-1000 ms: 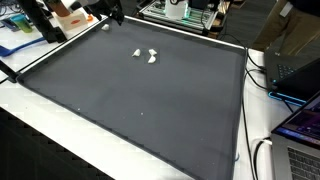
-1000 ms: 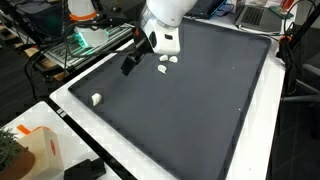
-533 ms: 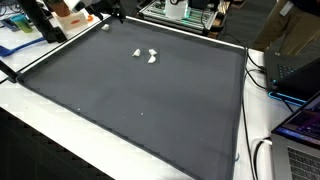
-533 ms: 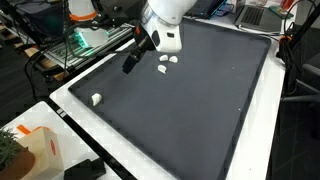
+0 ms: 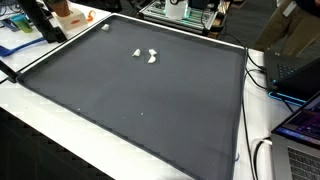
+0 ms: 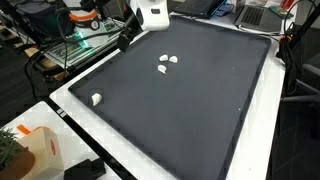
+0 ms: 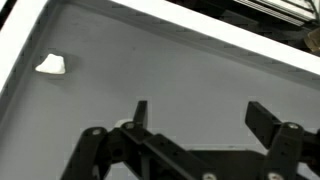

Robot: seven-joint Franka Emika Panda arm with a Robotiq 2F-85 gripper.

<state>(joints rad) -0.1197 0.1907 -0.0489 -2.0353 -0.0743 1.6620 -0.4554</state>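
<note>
Gripper: the black gripper (image 6: 126, 38) hangs below a white wrist housing (image 6: 150, 15), over the far edge of the mat, touching nothing.
Mat: a dark grey mat (image 6: 190, 110) covers most of a white table (image 6: 140, 160), leaving a white border around it.
Nearest pieces: three small white lumps (image 6: 168, 64) lie just beside each other on the mat, apart from the gripper.
Lone piece: a fourth white lump (image 6: 96, 99) rests near the mat's edge, well apart from the others.
Side table: an orange-and-white carton (image 6: 35, 148) stands on a separate white table beside the mat's.
Background: a green-lit rack (image 6: 80, 42) stands beyond the table, and cables (image 6: 296, 45) trail along the table's far side.
</note>
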